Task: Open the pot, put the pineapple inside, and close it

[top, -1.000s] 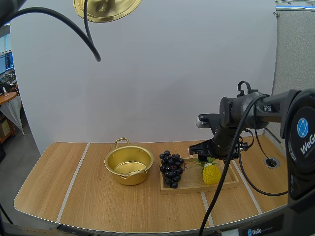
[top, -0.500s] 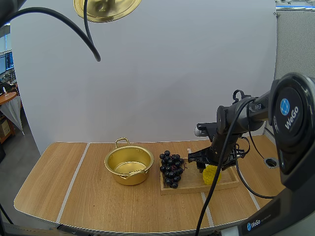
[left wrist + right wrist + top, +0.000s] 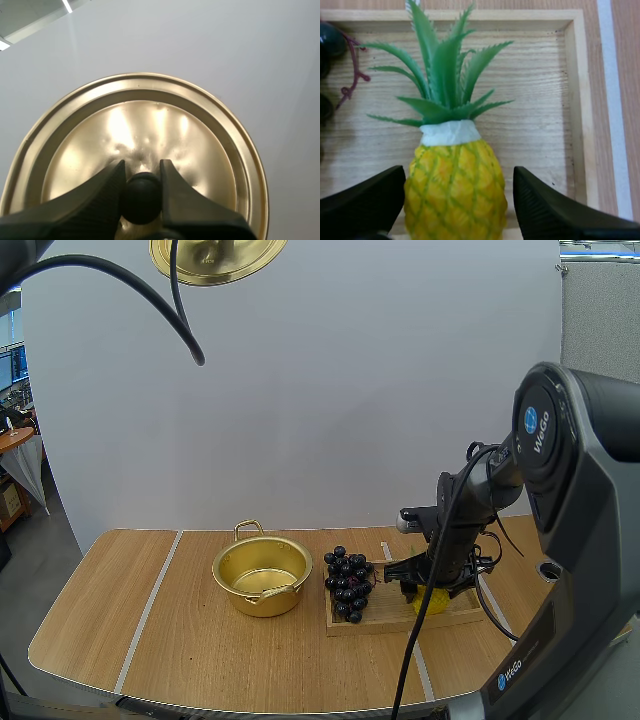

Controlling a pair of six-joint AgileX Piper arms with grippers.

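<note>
The gold pot [image 3: 262,575] stands open on the table, left of the wooden tray [image 3: 385,620]. Its gold lid [image 3: 215,258] hangs high above the table; in the left wrist view my left gripper [image 3: 141,167] pinches the lid's black knob [image 3: 142,197] against the lid's gold face [image 3: 145,125]. A yellow pineapple [image 3: 455,185] with a green crown lies on the tray [image 3: 535,100]. My right gripper [image 3: 459,172] is open, one finger on each side of the fruit's body. From the high view the right gripper [image 3: 425,590] covers most of the pineapple [image 3: 432,602].
A bunch of dark grapes [image 3: 347,583] lies on the tray's left half, between pot and pineapple; a few of the grapes [image 3: 330,40] sit close to the crown. Bare wooden table [image 3: 130,610] stretches left of the pot.
My right arm has lowered over the tray, bringing its open fingers down around the pineapple. The lid and the left gripper have stayed still.
</note>
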